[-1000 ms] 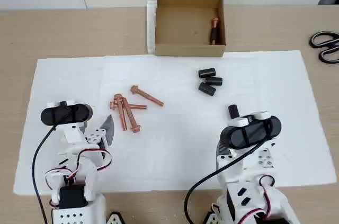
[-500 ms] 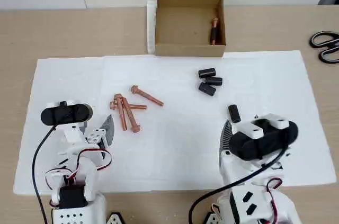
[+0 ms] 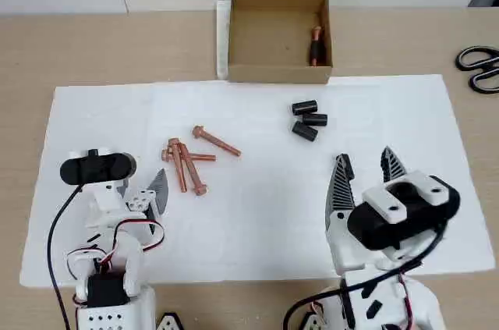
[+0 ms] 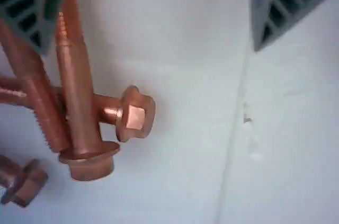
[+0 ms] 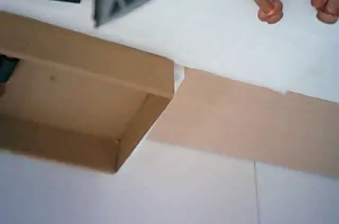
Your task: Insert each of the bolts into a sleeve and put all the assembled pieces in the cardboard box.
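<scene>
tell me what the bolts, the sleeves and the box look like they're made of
bolts: metal with a glossy copper-coloured finish, judging by the bright highlights on the shanks and flanged heads; possibly only plating.
sleeves: black and matte, likely plastic or rubber; too small to tell which.
cardboard box: plain brown cardboard, dull and unprinted, with thin folded walls.

Nothing here can be read — no writing, label, number or sign. The cardboard box [image 3: 277, 73] at twelve o'clock has plain walls, and the bolts [image 3: 217, 142], sleeves [image 3: 314, 119] and white sheet [image 3: 257, 221] carry no legible marks.
</scene>
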### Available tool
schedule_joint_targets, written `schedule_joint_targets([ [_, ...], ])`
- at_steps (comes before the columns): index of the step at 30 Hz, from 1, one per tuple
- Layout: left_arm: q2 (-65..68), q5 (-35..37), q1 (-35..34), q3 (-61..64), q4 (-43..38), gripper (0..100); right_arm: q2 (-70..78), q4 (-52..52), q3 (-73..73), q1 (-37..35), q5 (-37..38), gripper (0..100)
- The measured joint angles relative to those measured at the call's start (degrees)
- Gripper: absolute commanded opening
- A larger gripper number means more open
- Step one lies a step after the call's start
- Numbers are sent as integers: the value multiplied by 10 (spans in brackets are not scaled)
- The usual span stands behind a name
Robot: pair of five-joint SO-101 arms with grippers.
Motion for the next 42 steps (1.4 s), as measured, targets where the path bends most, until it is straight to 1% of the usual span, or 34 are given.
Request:
schedule_joint_targets([
  [13, 0, 0, 0, -1, 3, 239, 1, -15, 4, 0, 0, 214],
  [16, 0, 0, 0, -40, 48, 239, -1, -15, 4, 0, 0, 214],
  [20, 0, -4, -21, -141, 118, 239, -1, -16, 4, 0, 0, 214],
  [22, 0, -30, -33, -185, 142, 239, 0, -33, 4, 0, 0, 214],
  [25, 17, -64, -55, -236, 165, 239, 0, -85, 4, 0, 0, 214],
  [28, 78, -71, -72, -295, 181, 239, -1, -136, 4, 0, 0, 214],
  [30, 137, -71, -76, -347, 194, 239, -1, -149, 4, 0, 0, 214],
  [39, 507, -71, -77, -637, 295, 239, 1, -162, 5, 1, 0, 214],
  [42, 590, -71, -77, -713, 336, 239, 1, -197, 5, 29, 0, 214],
])
